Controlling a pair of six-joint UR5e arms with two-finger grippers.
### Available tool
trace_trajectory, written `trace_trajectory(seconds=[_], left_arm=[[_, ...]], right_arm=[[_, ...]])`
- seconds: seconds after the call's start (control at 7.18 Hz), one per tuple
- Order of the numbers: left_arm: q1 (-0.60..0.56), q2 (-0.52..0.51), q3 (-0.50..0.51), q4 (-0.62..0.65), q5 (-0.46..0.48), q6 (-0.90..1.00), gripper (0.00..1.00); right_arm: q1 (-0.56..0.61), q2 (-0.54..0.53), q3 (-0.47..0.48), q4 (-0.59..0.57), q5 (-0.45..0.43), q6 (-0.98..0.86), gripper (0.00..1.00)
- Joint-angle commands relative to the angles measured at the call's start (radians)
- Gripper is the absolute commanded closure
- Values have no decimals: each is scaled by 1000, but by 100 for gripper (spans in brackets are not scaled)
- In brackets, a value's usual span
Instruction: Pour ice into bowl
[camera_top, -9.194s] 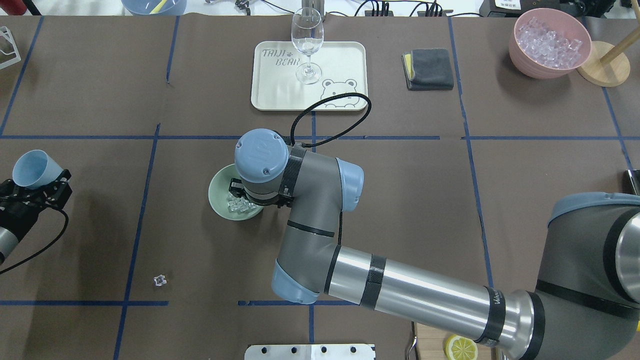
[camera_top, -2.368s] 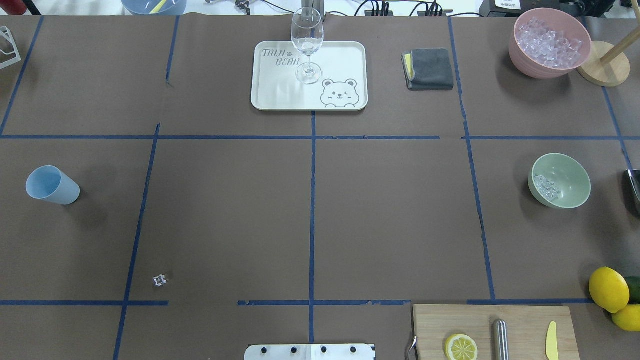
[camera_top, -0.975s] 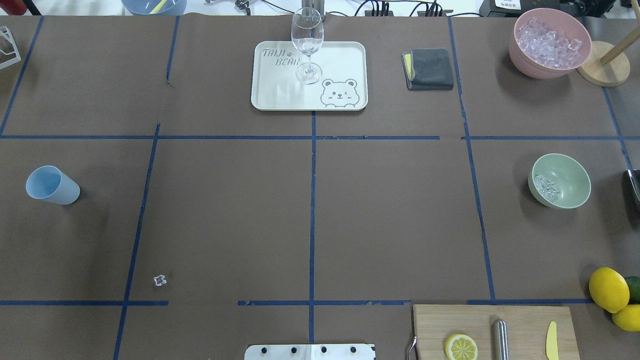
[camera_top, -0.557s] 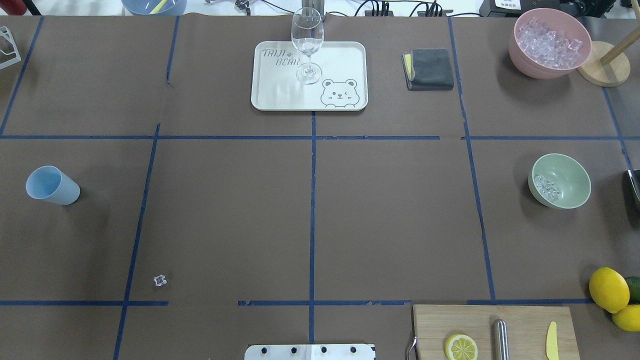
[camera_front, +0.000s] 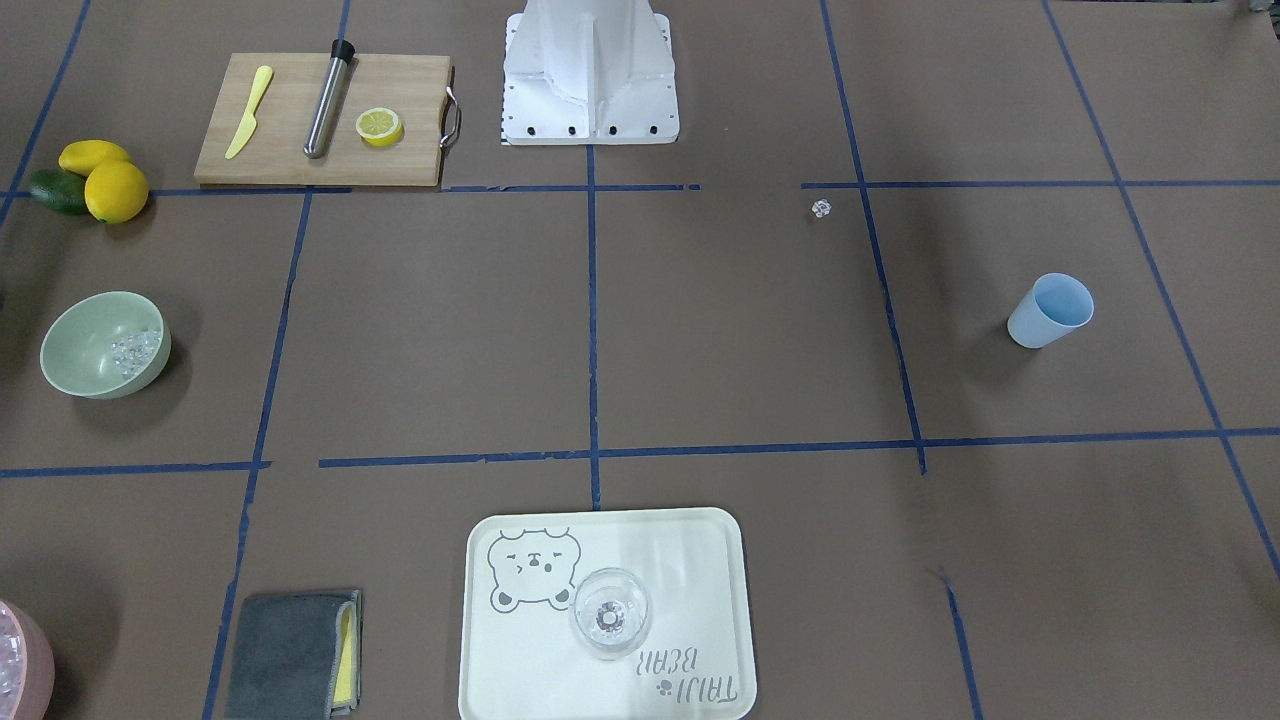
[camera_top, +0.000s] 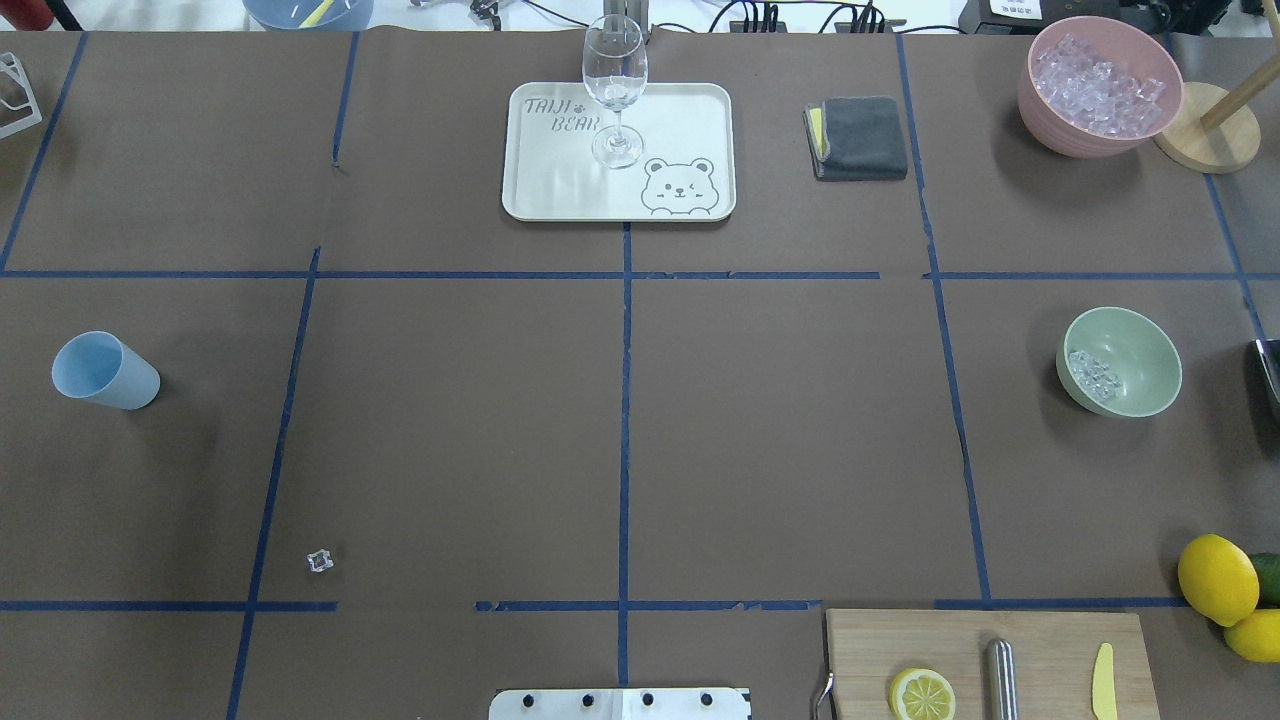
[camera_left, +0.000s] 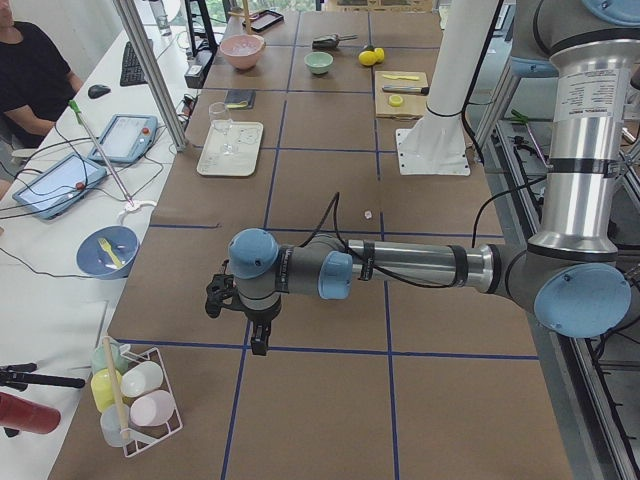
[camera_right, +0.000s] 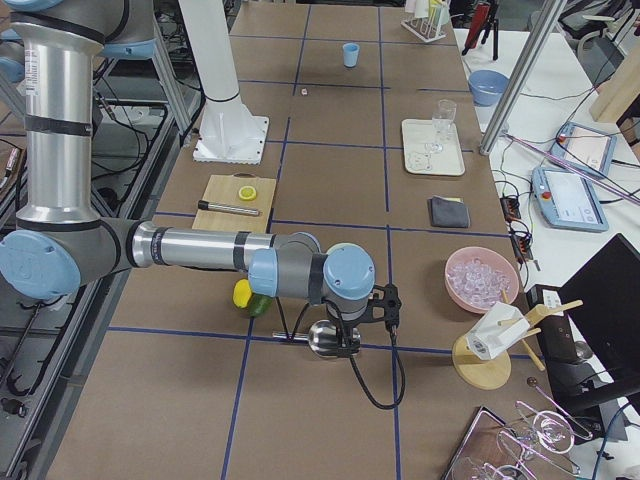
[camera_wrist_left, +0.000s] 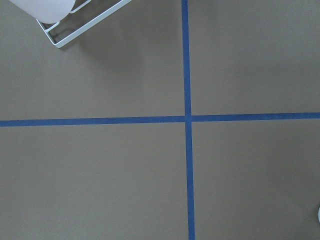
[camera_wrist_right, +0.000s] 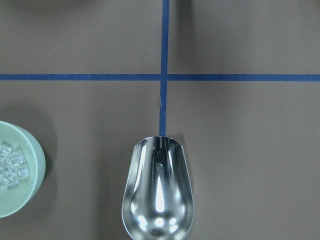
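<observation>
The sage-green bowl (camera_top: 1120, 362) stands at the table's right side with the ice (camera_top: 1092, 375) lying inside it. Bowl (camera_front: 105, 345) and ice (camera_front: 133, 350) also show in the front view, and the bowl's edge (camera_wrist_right: 15, 175) shows in the right wrist view. The light blue cup (camera_top: 103, 371) stands upright and empty at the left. My left gripper (camera_left: 260, 335) hangs over bare table beyond the cup. My right gripper (camera_right: 348, 338) hangs beyond the bowl. Both show only in side views, and both are open.
A stray clear cube (camera_top: 319, 561) lies front left. A metal scoop (camera_wrist_right: 157, 190) lies under the right wrist. A pink bowl of ice (camera_top: 1100, 85), grey cloth (camera_top: 857, 138), tray (camera_top: 560, 190) with a wine glass (camera_top: 614, 85), cutting board (camera_top: 990, 665), lemons (camera_top: 1218, 578) and a cup rack (camera_left: 135, 400) stand around.
Earlier the right arm was at the bowl mid-table and the left gripper held the cup. Now bowl and cup stand free and both arms are outside the overhead view. Nothing moved in the last seconds.
</observation>
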Motion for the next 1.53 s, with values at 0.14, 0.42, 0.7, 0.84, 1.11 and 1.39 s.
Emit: trace_trajectory(seconds=[0.14, 0.42, 0.7, 0.84, 1.11, 1.39], left_arm=[[0, 0, 2, 0, 0, 2, 0], [1, 0, 2, 0, 0, 2, 0], [1, -1, 3, 0, 0, 2, 0], [1, -1, 5, 0, 0, 2, 0], [1, 0, 6, 0, 0, 2, 0], [1, -1, 6, -2, 0, 2, 0]], right_arm=[[0, 8, 0, 53, -9, 17, 0], [0, 13, 5, 102, -7, 113, 0], [0, 13, 5, 103, -7, 114, 0], [0, 13, 5, 103, -6, 114, 0], [0, 11, 5, 103, -4, 116, 0], [0, 11, 7, 103, -4, 116, 0]])
